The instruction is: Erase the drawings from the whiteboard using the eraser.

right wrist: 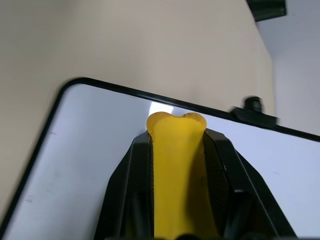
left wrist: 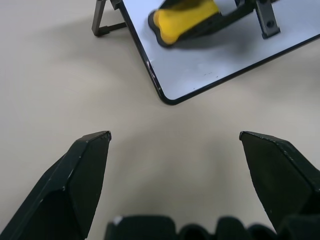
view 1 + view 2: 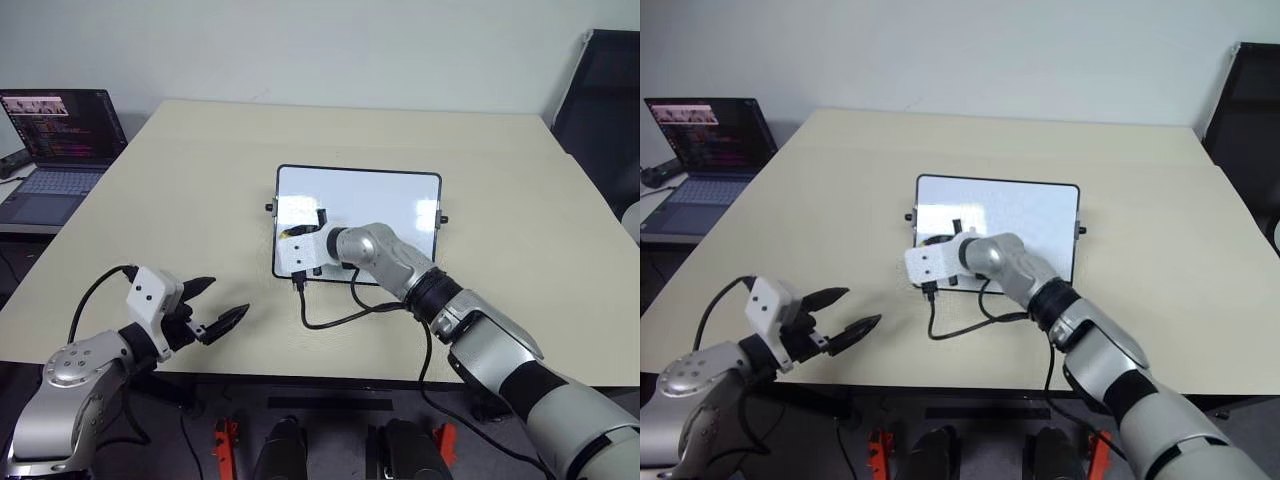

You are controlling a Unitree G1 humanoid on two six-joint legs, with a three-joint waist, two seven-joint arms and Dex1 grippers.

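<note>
Right hand (image 1: 176, 150) clamped on yellow eraser (image 1: 176, 165), over whiteboard's (image 3: 400, 200) left part, mid tabletop (image 3: 200, 180). I'd press dark underside flat, sweep short overlapping strokes. Only a few faint marks to make out. Left hand (image 3: 222, 303) wide, empty, near front edge.
</note>
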